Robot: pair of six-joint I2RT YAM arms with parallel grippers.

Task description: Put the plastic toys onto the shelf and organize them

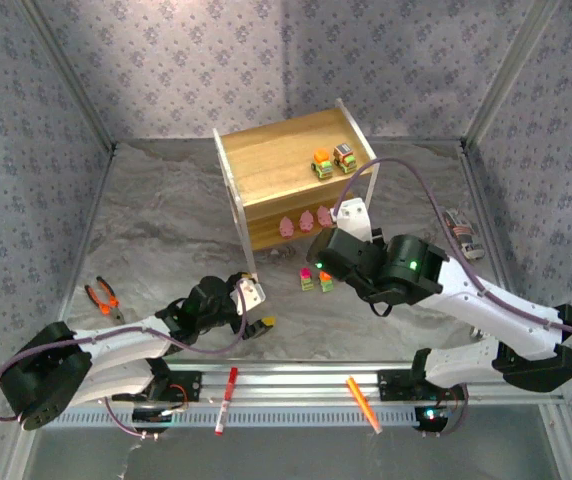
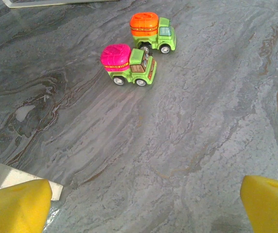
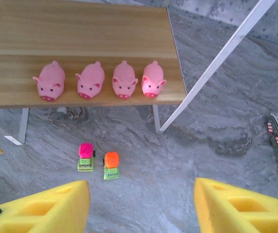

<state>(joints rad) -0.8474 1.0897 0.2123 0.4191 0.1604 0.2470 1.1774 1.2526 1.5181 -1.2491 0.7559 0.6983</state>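
Right gripper (image 3: 141,208), released and empty, hovers pitched down, pink-topped truck (image 3: 85,156) and orange-topped truck (image 3: 111,165) at eleven o'clock; left gripper (image 2: 144,204) likewise released.

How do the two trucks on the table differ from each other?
Colour: the pink-topped truck has a pink load, the orange-topped truck an orange one. Place: in the left wrist view the pink-topped truck sits nearer the camera, the orange-topped truck behind it to the right. Both have green bodies and stand upright on the table, close together, off the shelf.
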